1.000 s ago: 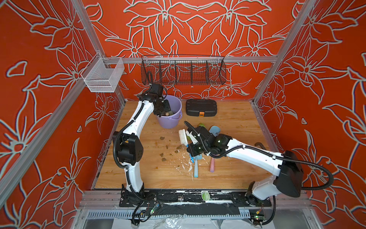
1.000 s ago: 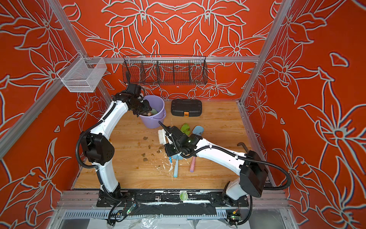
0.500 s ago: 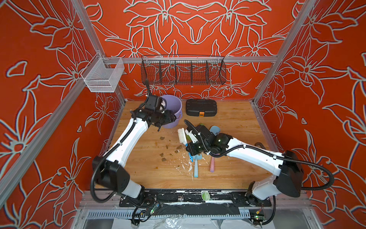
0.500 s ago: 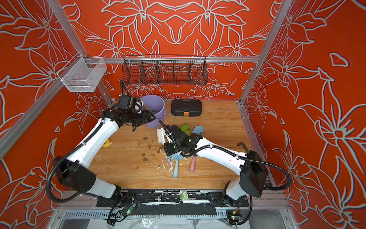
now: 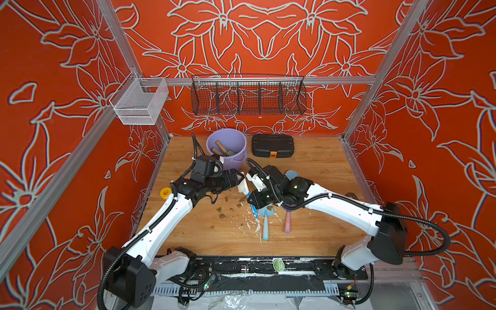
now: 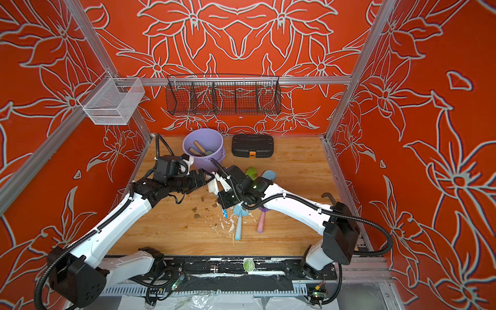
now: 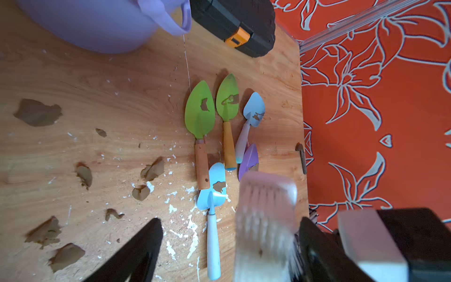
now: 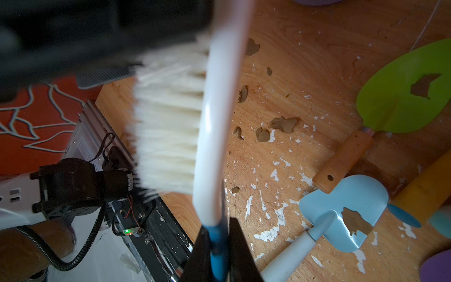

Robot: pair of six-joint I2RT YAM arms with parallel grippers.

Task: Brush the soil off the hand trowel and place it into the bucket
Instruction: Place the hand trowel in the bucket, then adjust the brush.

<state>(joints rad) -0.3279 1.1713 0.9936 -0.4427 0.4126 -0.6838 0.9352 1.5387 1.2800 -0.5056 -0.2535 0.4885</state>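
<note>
Moved since a second ago: left gripper (image 5: 234,179), off the bucket (image 5: 237,158) and back to mid-table, fingers spread wide, nothing held. Item: hand trowel (image 7: 211,193), light-blue blade, white handle tipped blue; flat on the table (image 5: 308,166) right of centre, blade toward the far side, handle toward the near edge. On the blade: soil (image 7: 219,186), one flat brown patch, not yet brushed off. Handling, judged: light, stiff, thin painted metal; handle smooth and slim, likely slippery; best taken across the handle at mid-length, blade too flat to the wood to pinch. Adjacent, on the far side: two green trowels (image 7: 200,114), one pale-blue trowel (image 7: 255,109), one purple trowel (image 7: 249,160), most showing a like patch. To the left: loose clumps (image 5: 221,209) and white flecks. Next out: brush (image 8: 170,122), white back, pale bristles, raised above the table left of the trowels, blue handle pinched in the right gripper (image 8: 218,234), jaws closed on it; bristles just beside the left fingers, contact not discernible. Bucket at far left-centre, two wooden-handled trowels (image 5: 221,147) already inside. Black case (image 5: 272,145) to its right.
</note>
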